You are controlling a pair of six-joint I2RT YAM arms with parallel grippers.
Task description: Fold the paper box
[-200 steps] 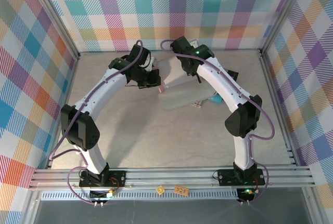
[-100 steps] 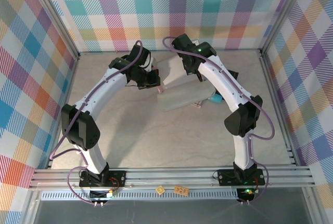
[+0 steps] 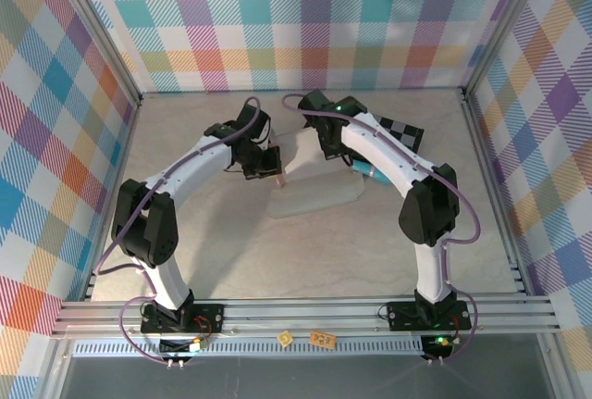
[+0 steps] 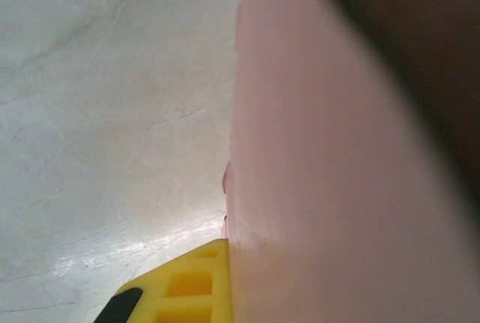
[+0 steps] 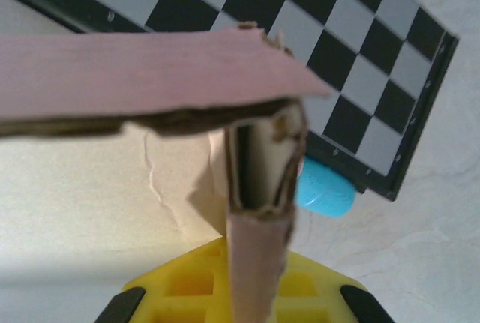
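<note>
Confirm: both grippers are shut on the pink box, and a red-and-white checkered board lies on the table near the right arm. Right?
Not quite. The board is black and grey, not red and white, as the right wrist view shows. The rest stands: the left gripper and the right gripper are both shut on the pink box, and the board lies on the table near the right arm.

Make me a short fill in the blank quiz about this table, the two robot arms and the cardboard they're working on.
1. The paper box is ___ in colour.
2. The board behind it has a black and grey ___ pattern.
3. The small object at the board's edge is ___.
4. The right claw is shut on the paper ___.

Missing words: pink; checkered; blue; box.
</note>
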